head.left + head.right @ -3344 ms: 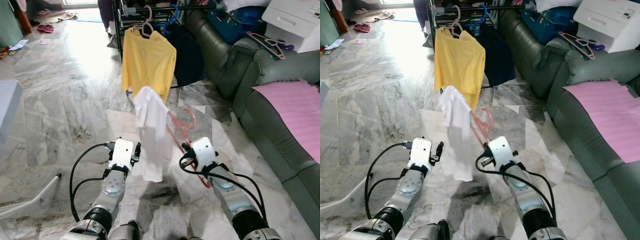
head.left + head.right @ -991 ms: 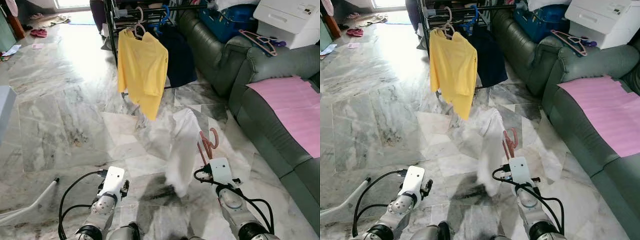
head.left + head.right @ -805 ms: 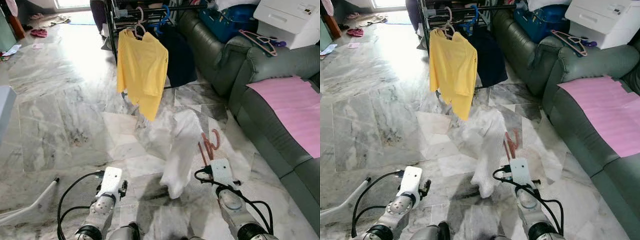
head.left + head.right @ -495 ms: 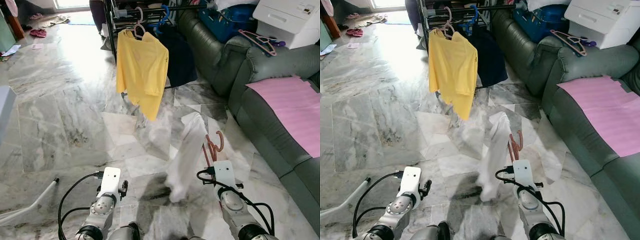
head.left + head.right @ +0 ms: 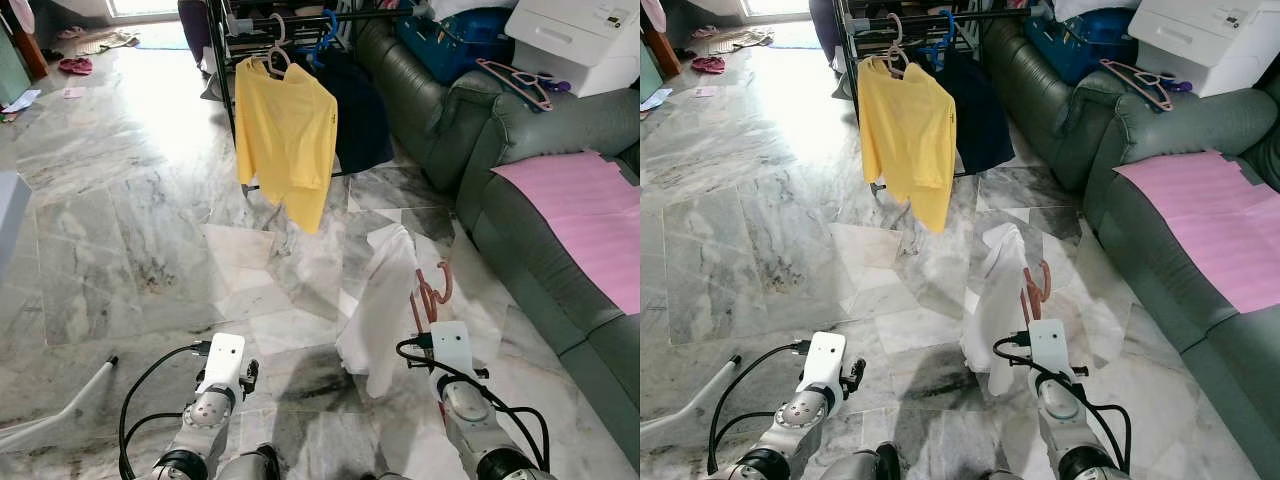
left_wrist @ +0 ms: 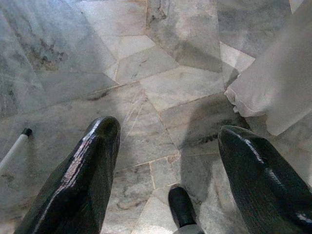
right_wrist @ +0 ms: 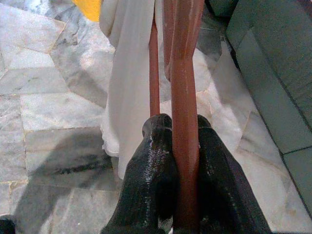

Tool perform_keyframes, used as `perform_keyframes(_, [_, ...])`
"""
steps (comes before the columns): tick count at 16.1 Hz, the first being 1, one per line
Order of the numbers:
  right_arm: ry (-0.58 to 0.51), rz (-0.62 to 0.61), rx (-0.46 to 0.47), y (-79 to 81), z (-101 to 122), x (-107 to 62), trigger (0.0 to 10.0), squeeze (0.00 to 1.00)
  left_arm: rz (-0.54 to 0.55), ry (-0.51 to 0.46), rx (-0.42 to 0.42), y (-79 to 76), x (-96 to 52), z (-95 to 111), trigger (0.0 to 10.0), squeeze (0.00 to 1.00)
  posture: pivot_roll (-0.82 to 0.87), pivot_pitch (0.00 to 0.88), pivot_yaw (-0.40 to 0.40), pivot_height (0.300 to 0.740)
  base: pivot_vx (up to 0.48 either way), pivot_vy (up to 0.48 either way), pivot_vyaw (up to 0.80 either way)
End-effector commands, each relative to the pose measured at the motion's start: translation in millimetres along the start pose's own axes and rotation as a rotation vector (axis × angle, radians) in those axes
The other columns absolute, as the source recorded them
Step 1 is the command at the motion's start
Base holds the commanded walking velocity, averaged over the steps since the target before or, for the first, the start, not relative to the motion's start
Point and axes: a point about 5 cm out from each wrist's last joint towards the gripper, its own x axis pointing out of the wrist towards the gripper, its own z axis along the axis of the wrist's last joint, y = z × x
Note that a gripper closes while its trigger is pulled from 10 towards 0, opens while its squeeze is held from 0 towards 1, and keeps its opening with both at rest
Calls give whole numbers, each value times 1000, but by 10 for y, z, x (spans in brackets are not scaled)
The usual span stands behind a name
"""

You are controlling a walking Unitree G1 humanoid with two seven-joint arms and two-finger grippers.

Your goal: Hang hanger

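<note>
One pink hanger (image 7: 185, 83) with white shirt (image 5: 385, 300), clamped in right gripper (image 7: 178, 134) jaws, upright; clothes rack (image 5: 300, 20) well off at 11 o'clock. Left gripper (image 6: 168, 161) jaws apart, empty.

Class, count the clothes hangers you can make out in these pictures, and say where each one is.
4: a reddish hanger in the right claw, a pink one under the yellow shirt, a blue one beside it on the rack, a pink one on the sofa. More may be hidden.

The white shirt (image 5: 382, 305) covers most of the pink hanger (image 5: 433, 290), the clothes rack (image 5: 300, 18) gets chopped off by the top edge, and the sofa (image 5: 520, 190) runs off the right side.
</note>
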Motion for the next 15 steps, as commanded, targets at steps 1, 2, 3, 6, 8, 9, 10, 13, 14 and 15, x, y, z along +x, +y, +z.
perform_keyframes(1, [15, -18, 14, -14, -27, -6, 0, 0, -6, 15, 29, -18, 7, 2, 10000, 0, -71, 88, -2, 740, 0, 0, 0])
perform_keyframes(2, [19, -22, 18, -12, -31, -6, 0, 0, -9, 15, 39, -24, 9, 5, 10000, 0, -69, 87, -2, 740, 0, 0, 0])
perform_keyframes(3, [20, -25, 13, -12, -31, -6, 0, 0, -11, 15, 41, -30, 10, 7, 10000, 0, -68, 86, -2, 740, 0, 0, 0])
perform_keyframes(6, [12, 3, 5, -1, -6, 5, 0, 0, -13, 12, 47, -38, 12, 15, 10000, 0, -69, 85, -1, 740, 0, 0, 142])
perform_keyframes(8, [11, 10, -9, 1, 0, 9, 4314, 0, -15, 11, 53, -44, 11, 15, 10000, 0, -70, 85, -1, 740, 0, 0, 800])
perform_keyframes(9, [11, 13, -11, 6, -1, 8, 4706, 0, -17, 11, 58, -48, 11, 14, 10000, 0, -71, 87, -1, 740, 0, 0, 800])
perform_keyframes(10, [11, 15, -6, 10, -1, 8, 5451, 0, -17, 10, 61, -50, 11, 15, 10000, 0, -70, 87, -2, 740, 0, 0, 800])
perform_keyframes(13, [13, 21, -5, 21, -6, 5, 4392, 0, -17, 4, 63, -54, 13, 25, 10000, 0, -68, 90, -2, 740, 0, 0, 800])
perform_keyframes(14, [13, 23, -5, 22, -6, 5, 4275, 0, -16, 3, 63, -54, 13, 28, 10000, 0, -68, 92, -2, 740, 0, 0, 800])
perform_keyframes(15, [12, 26, -5, 27, -6, 5, 4471, 0, -16, 1, 63, -55, 13, 29, 10000, 0, -69, 94, -3, 740, 0, 0, 800])
